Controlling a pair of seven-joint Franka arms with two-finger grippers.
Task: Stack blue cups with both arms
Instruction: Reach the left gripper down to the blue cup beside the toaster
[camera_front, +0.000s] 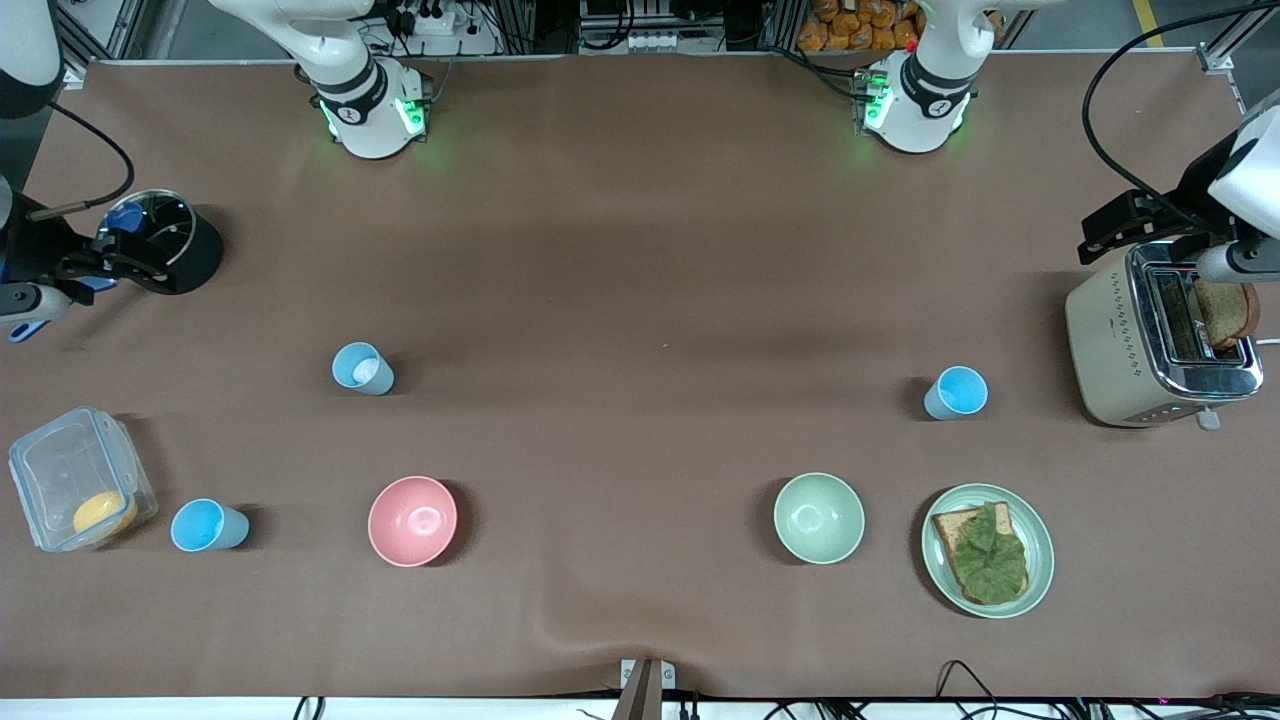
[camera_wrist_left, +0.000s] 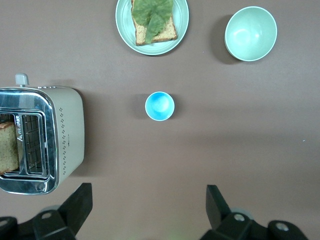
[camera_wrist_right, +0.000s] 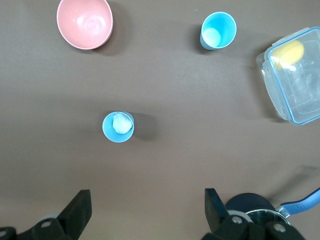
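- Both arms run out of the front view at its top; their grippers show at its sides.
- Left gripper (camera_wrist_left: 148, 212): jaws wide, empty, over a light-blue cup (camera_wrist_left: 160, 106) beside the toaster (camera_wrist_left: 42, 139).
- Right gripper (camera_wrist_right: 147, 212): wide, empty, over a cup holding something white (camera_wrist_right: 118, 127); what it is cannot be made out.
- Third cup (camera_front: 207, 526) stands beside the clear container (camera_front: 78, 490).
- All three are upright and well apart.

Three small light-blue cups are standing upright and well apart on the desk: one (camera_front: 362, 368) toward the right arm's end, another (camera_front: 207, 525) nearer the front camera, the third (camera_front: 956, 392) toward the left arm's end
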